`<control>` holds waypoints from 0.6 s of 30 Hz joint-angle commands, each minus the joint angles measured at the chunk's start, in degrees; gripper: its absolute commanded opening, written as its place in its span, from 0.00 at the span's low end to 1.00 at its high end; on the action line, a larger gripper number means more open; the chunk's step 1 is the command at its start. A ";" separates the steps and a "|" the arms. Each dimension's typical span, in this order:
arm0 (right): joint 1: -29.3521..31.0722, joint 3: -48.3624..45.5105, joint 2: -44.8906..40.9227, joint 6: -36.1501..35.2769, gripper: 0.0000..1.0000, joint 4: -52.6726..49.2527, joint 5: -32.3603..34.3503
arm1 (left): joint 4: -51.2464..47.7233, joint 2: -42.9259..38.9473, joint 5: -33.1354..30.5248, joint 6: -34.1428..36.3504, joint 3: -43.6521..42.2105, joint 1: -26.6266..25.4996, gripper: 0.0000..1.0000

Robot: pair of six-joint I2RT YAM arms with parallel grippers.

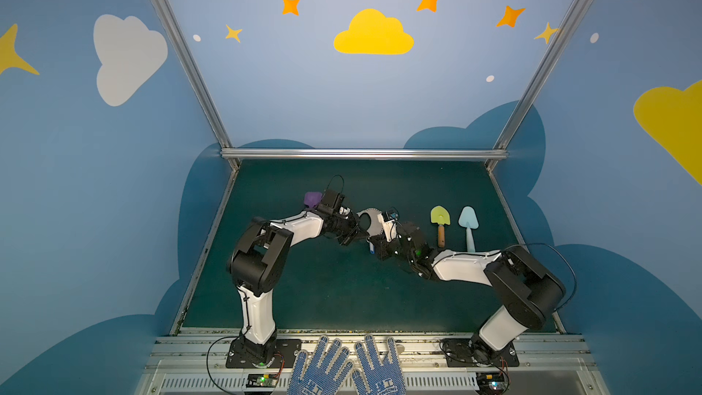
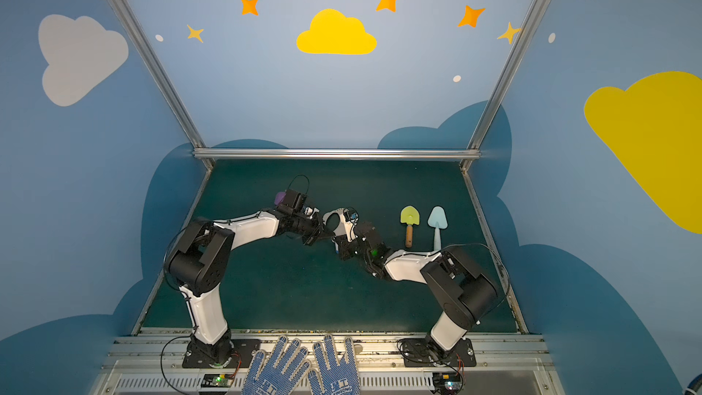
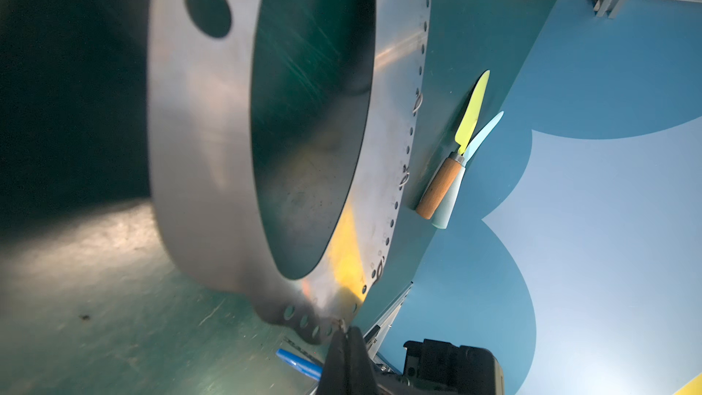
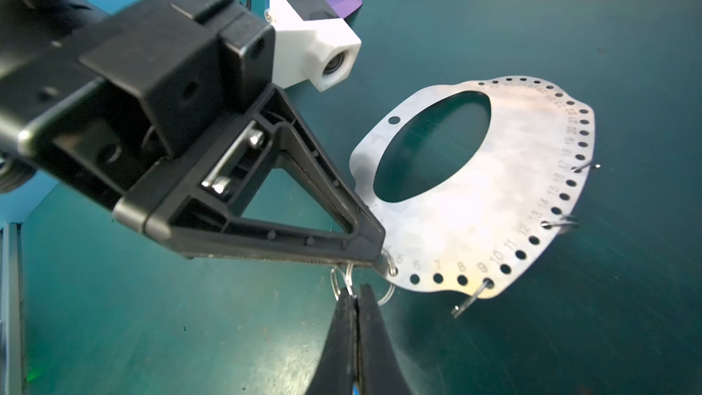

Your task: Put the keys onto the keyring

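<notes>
The keyring (image 4: 475, 203) is a flat, dull-grey metal plate, rounded, with one big oval cut-out, one small round hole and a row of numbered holes along its curved edge. It is lifted and tilted at the middle of both top views. I count at least four thin wire rings (image 4: 562, 222) through those holes. The left gripper (image 4: 374, 245), ribbed black plastic, is clamped tight on the plate's lower edge. The right gripper (image 4: 355, 298) is pinched on a wire loop (image 4: 340, 281) just beside it. The keys (image 1: 372, 249) show as one smooth blue tag below that gripper.

On the dark green mat (image 1: 342, 298), right of centre, lie two toy shovels: a yellow-green shovel (image 1: 440, 218) with a wooden handle and a pale blue shovel (image 1: 467, 222). One purple shape (image 1: 312, 197) sits half hidden. Two dotted knit gloves (image 1: 323, 366) lie at the bottom edge.
</notes>
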 commanded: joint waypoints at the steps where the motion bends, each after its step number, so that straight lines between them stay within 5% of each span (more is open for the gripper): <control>1: 0.24 2.08 0.27 -1.13 0.00 -0.76 1.18 | 0.78 0.83 1.63 -0.13 -0.12 -0.05 0.04; 18: -0.66 0.33 -0.96 0.19 0.00 -1.50 2.26 | 0.33 0.42 1.52 -0.13 0.08 0.13 0.04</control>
